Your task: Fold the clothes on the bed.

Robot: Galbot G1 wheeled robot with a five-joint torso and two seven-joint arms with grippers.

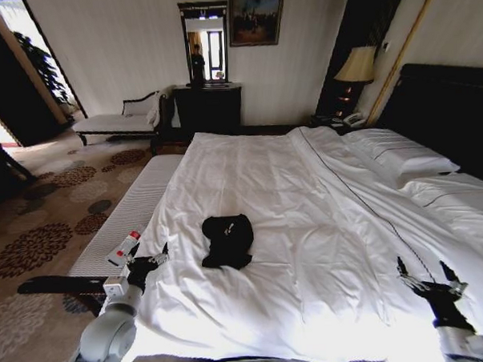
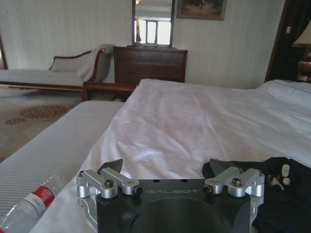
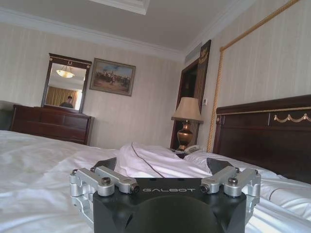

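Note:
The clothes [image 1: 226,241] lie as a crumpled black bundle on the white bed [image 1: 306,186], toward its near left side. In the left wrist view the clothes [image 2: 284,194] show a bit of white lettering. My left gripper [image 1: 157,257] hovers at the bed's left edge, a short way left of the clothes, open and holding nothing; the left wrist view shows that gripper [image 2: 164,169] with its jaws apart. My right gripper [image 1: 424,268] is open over the sheet at the near right, well away from the clothes, and the right wrist view shows it [image 3: 163,164] empty too.
A white-cushioned bench [image 1: 138,203] runs along the bed's left side with a plastic bottle [image 1: 124,249] on it. Pillows [image 1: 397,154] and a dark headboard [image 1: 447,108] are at the right. A dresser [image 1: 208,109], chaise [image 1: 119,121] and lamp [image 1: 357,65] stand farther back.

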